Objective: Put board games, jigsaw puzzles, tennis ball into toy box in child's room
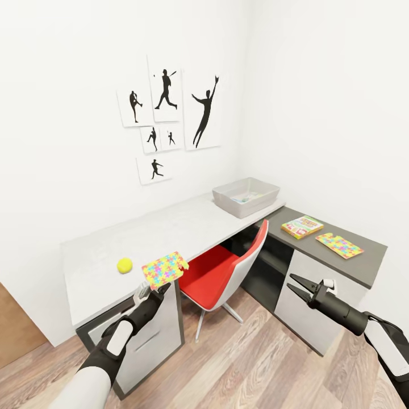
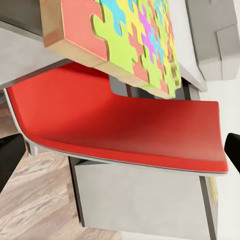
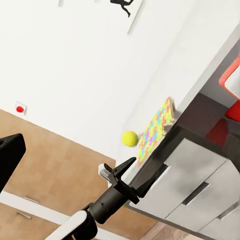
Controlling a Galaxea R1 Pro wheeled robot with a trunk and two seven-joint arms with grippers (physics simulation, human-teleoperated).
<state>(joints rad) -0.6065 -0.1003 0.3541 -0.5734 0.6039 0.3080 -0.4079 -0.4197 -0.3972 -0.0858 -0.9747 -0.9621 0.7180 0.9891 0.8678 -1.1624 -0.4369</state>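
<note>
A pale grey table [image 1: 187, 218] runs along a white wall hung with baseball silhouette prints [image 1: 167, 116]; a red chair [image 1: 227, 270] sits under it. The toy box [image 1: 246, 196] stands at the table's far corner, the tennis ball [image 1: 124, 264] near the front edge. On the dark side unit lie 1 board game [image 1: 301, 226] and 1 jigsaw puzzle [image 1: 339, 245]. The left pincer [image 1: 157, 289] is open and empty near a second jigsaw puzzle [image 1: 164, 269], lying on the table beside the ball; the left wrist view shows its thick wooden backing. The right pincer [image 1: 295, 286] hangs released.

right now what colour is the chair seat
Red, with a white shell behind; the chair seat shows best in the left wrist view.
</note>
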